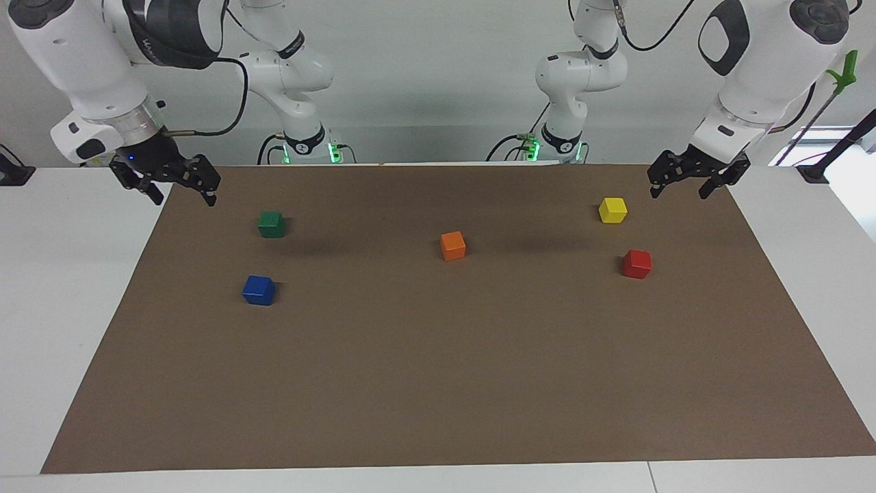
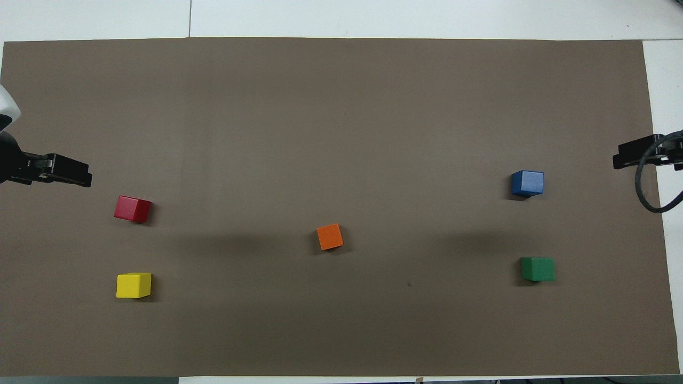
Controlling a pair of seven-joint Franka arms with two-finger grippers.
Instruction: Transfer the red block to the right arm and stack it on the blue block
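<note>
Brown-matted tabletop [image 1: 438,383]: red block [image 1: 636,263], blue block [image 1: 259,289] lying apart; left claw [image 1: 690,183], right claw [image 1: 179,191] spread, empty, cropped overhead.

The scene is being lit evenly and brightly from above; soft, blurred shadows are being cast across the brown mat [image 1: 438,383] beside the orange cube [image 2: 330,237], toward 3 and 9 o'clock, without glare

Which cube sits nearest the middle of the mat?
The orange cube. It lies alone at the mat's centre; the red block and yellow cube sit toward the left arm's end, the blue block and green cube toward the right arm's.
</note>
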